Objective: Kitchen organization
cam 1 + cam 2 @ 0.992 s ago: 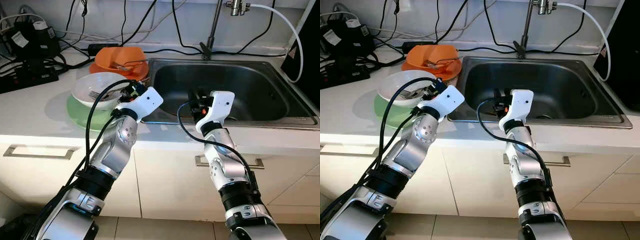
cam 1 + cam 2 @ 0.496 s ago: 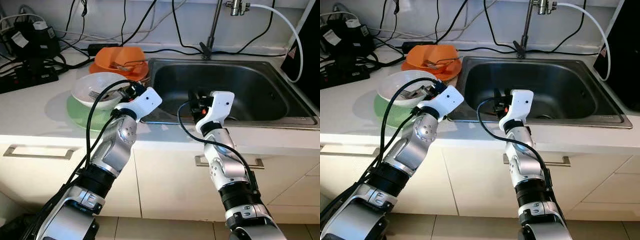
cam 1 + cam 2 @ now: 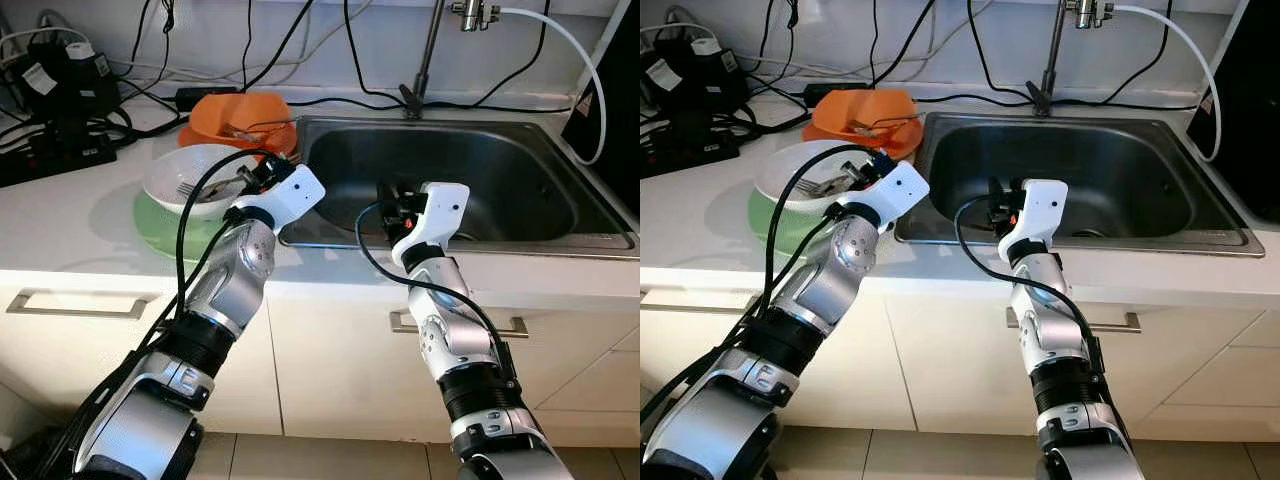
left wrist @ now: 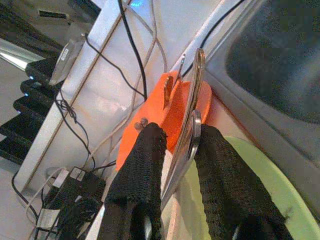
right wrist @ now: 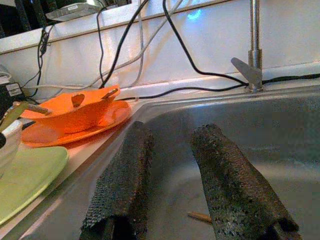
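Left wrist view shows a metal spoon (image 4: 192,112) pinched between the two black fingers (image 4: 142,165) of the left pincer (image 4: 175,145), its handle running up past the fingertips toward the orange bowl (image 4: 172,107). Seen from the head, that left pincer (image 3: 262,178) hangs over the near rim of the white bowl (image 3: 190,178), on the side toward the sink (image 3: 560,235). The white bowl rests on a green plate (image 3: 160,222) on the white desk (image 3: 60,230), and a fork (image 3: 190,187) lies inside it. Behind the white bowl, farther from the desk's front edge, the orange bowl sits on an orange plate (image 3: 215,140), just beside the sink's back corner, with cutlery lying in it. The right pincer (image 5: 172,175) is held over the sink's front part, inside the basin's near edge, its fingers spread apart with nothing between them; a small brownish stick (image 5: 201,216) lies on the basin floor below them. At the sink's back edge stands a faucet (image 3: 425,55), with black cables (image 3: 330,95) trailing along the wall behind it. Farther from the sink than the bowls, a black power strip (image 3: 55,150) with plugs lies at the desk's back. Below the desk's front edge are white drawers with metal handles (image 3: 75,303).
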`<state>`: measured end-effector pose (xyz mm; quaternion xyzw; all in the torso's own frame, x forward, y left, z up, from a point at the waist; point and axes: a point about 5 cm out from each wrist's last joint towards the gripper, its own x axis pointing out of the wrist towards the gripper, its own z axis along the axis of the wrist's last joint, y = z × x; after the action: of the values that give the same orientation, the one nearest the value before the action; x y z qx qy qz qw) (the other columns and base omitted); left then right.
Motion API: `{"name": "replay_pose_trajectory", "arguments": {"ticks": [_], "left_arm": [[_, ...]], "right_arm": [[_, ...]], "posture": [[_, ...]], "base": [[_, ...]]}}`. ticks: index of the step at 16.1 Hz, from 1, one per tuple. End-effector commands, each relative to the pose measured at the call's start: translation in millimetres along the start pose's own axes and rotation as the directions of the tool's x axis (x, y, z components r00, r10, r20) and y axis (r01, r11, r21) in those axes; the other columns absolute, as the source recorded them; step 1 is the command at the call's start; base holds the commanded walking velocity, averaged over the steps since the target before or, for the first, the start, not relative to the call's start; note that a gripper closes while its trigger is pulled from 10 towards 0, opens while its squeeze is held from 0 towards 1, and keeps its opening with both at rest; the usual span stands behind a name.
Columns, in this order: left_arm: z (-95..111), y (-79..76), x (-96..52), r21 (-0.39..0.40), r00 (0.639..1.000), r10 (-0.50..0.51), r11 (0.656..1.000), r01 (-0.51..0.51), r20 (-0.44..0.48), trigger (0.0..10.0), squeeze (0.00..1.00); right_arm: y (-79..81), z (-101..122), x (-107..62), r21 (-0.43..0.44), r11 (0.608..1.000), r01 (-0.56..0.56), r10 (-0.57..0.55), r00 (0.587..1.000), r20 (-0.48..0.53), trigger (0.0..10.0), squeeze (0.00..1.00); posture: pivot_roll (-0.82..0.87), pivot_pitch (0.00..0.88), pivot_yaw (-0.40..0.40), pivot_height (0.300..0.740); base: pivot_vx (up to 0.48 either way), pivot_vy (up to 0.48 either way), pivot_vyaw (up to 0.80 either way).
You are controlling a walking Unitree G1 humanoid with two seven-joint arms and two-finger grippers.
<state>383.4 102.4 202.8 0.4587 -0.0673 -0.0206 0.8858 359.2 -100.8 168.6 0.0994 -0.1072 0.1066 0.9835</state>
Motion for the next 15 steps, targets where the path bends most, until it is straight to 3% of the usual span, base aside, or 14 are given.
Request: {"name": "replay_pose_trajectory", "arguments": {"ticks": [1,4,5,6,15], "left_arm": [[3.8,6.2,3.9,0.011,1.000,0.024,1.000,-0.024,0.012,10.0,0.00],[3.6,6.0,5.6,0.011,1.000,0.024,1.000,-0.024,0.015,10.0,0.00],[3.4,5.9,5.8,0.010,1.000,0.024,1.000,-0.024,0.016,5.8,0.00],[3.0,5.4,5.7,0.009,1.000,0.023,1.000,-0.023,0.018,0.0,0.00],[2.0,3.8,5.1,0.005,1.000,0.011,1.000,-0.011,0.027,0.0,0.00]], "right_arm": [[-3.3,0.3,-2.5,0.003,1.000,0.015,-0.015,1.000,0.002,10.0,0.00],[-3.4,0.3,-2.7,0.004,1.000,0.017,-0.017,1.000,0.002,10.0,0.00],[-3.8,0.9,-2.6,0.004,1.000,0.019,-0.019,1.000,0.004,10.0,0.00],[-4.0,1.0,-2.5,0.004,1.000,0.021,-0.021,1.000,0.005,10.0,0.00],[-3.5,0.1,-1.9,0.014,1.000,0.027,-0.027,1.000,0.001,10.0,0.00]], "posture": [[0.00,0.010,0.004,0.740],[0.00,0.015,0.002,0.740],[0.00,0.016,0.003,0.740],[0.00,0.016,0.003,0.740],[0.01,0.016,0.005,0.740]], "base": [[0.000,0.000,0.00],[0.000,0.000,0.00],[0.000,0.000,0.00],[0.000,0.000,0.00],[0.000,0.000,0.00]]}}
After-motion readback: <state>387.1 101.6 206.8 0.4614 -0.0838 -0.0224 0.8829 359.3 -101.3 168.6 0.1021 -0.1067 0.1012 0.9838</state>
